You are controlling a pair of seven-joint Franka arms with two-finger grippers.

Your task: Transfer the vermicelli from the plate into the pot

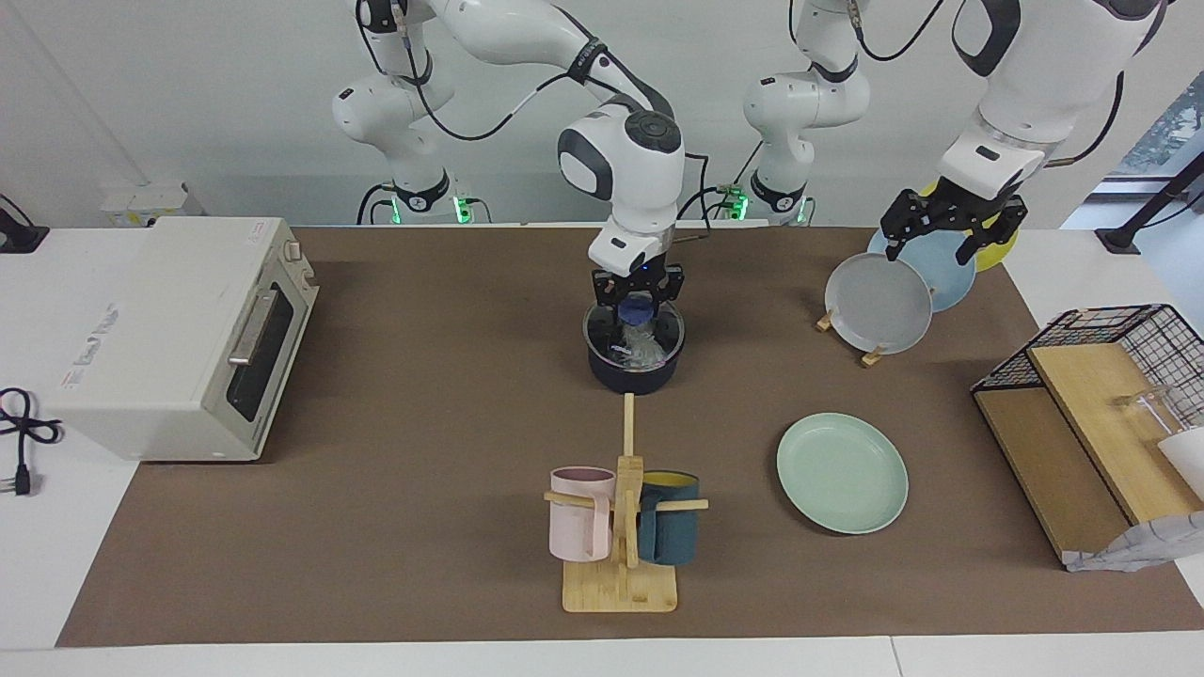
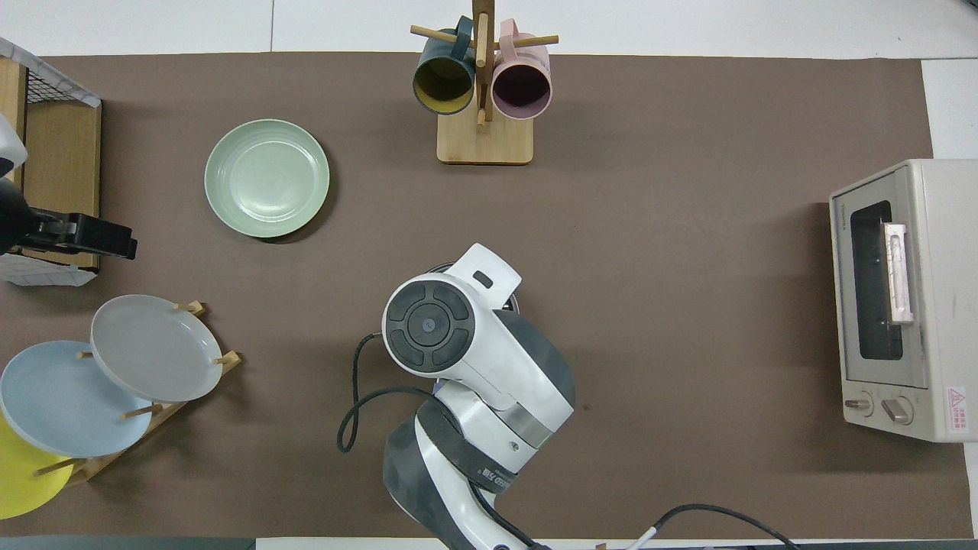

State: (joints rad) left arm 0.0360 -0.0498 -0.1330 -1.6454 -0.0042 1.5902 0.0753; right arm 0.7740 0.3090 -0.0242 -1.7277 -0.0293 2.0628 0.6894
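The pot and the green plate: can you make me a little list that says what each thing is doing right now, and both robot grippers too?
pot: on the brown mat, glass lid with blue knob on top
vermicelli: whitish clump seen through the lid, inside the pot
plate: bare, nothing on it
right gripper: down at the lid's blue knob
left gripper: waiting, open, over the plate rack
mug stand: pink and dark teal mugs hanging

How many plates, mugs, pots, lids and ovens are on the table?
Plates: 4 (mint, grey, blue, yellow)
Mugs: 2 (pink, teal)
Pot: 1
Lid: 1
Oven: 1
Total: 9
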